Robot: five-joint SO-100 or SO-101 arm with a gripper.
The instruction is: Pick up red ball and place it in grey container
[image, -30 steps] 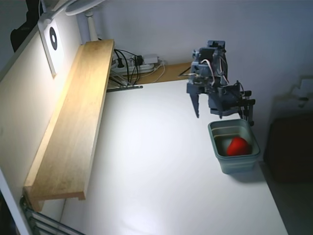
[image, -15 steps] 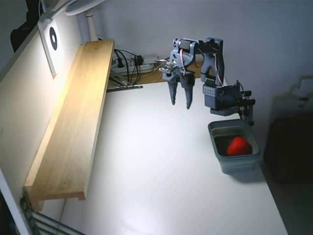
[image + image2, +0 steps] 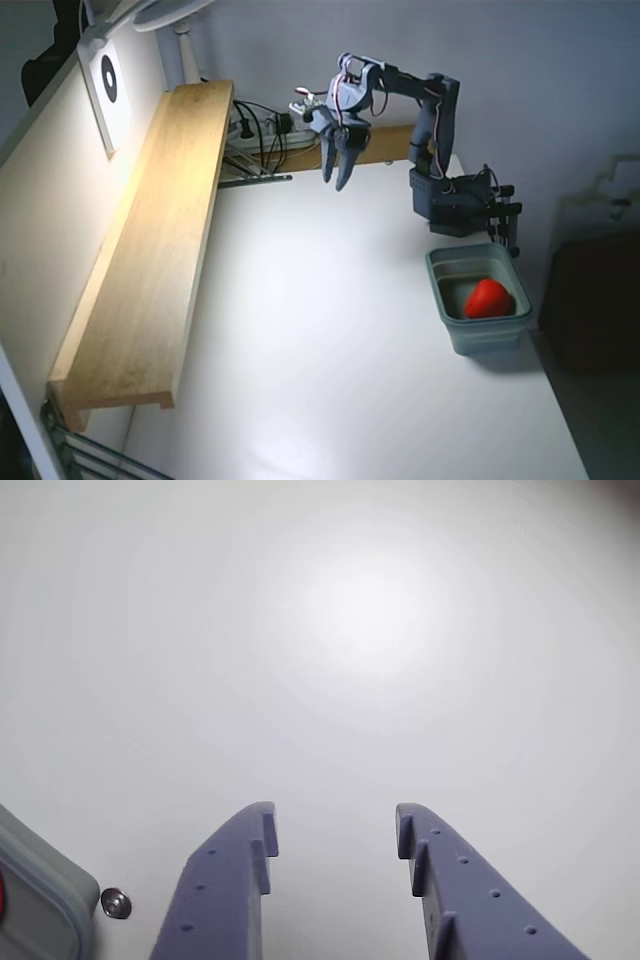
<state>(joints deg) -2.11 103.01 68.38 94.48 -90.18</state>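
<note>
The red ball (image 3: 487,298) lies inside the grey container (image 3: 446,303), a grey-green tub at the table's right edge in the fixed view. My gripper (image 3: 336,179) hangs above the far middle of the white table, well to the left of the tub, pointing down. In the wrist view my gripper (image 3: 335,830) is open and empty, with bare table between its fingers (image 3: 240,865). A corner of the container (image 3: 40,915) shows at the lower left of the wrist view, with a sliver of red at the frame edge.
A long wooden shelf (image 3: 150,250) runs along the left wall. Cables and a power strip (image 3: 262,130) lie at the table's back. The arm's base (image 3: 455,200) is clamped just behind the tub. A small metal screw (image 3: 116,903) sits on the table beside the tub.
</note>
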